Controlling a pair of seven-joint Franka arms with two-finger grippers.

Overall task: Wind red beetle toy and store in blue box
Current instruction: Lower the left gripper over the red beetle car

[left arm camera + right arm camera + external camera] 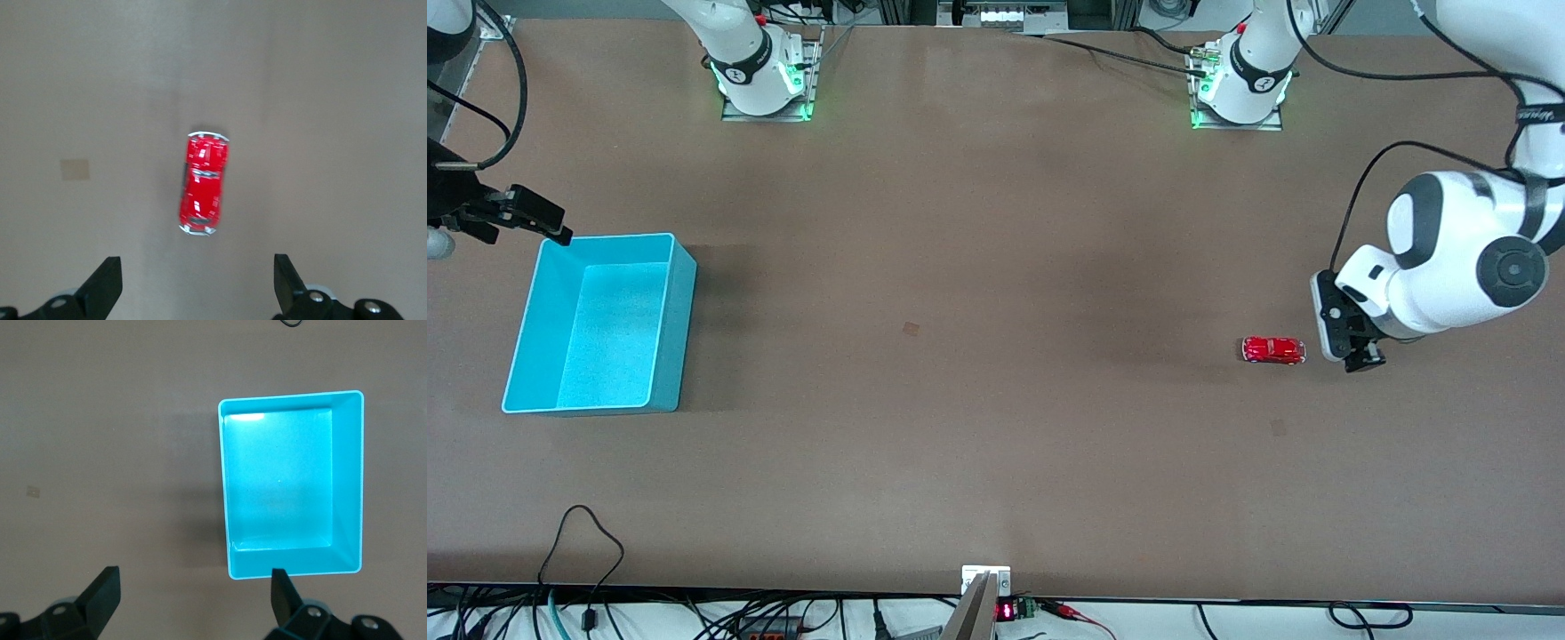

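The red beetle toy (pixel 1273 350) sits on the brown table toward the left arm's end. My left gripper (pixel 1362 359) hangs just beside it, open and empty. In the left wrist view the toy (pixel 203 184) lies just ahead of the spread fingertips (pixel 107 283). The blue box (pixel 525 356) stands empty at the right arm's end of the table. My right gripper (pixel 547 227) hovers over the table by the box's corner farthest from the front camera, open and empty. In the right wrist view the box (pixel 347 487) shows from above, one fingertip (pixel 283 590) at its wall.
A small tan patch (pixel 911 329) marks the table's middle, another (pixel 1279 428) lies nearer the front camera than the toy. Cables (pixel 583 533) and a connector block (pixel 985 582) sit along the table's front edge. The arms' bases (pixel 765 84) stand along the back edge.
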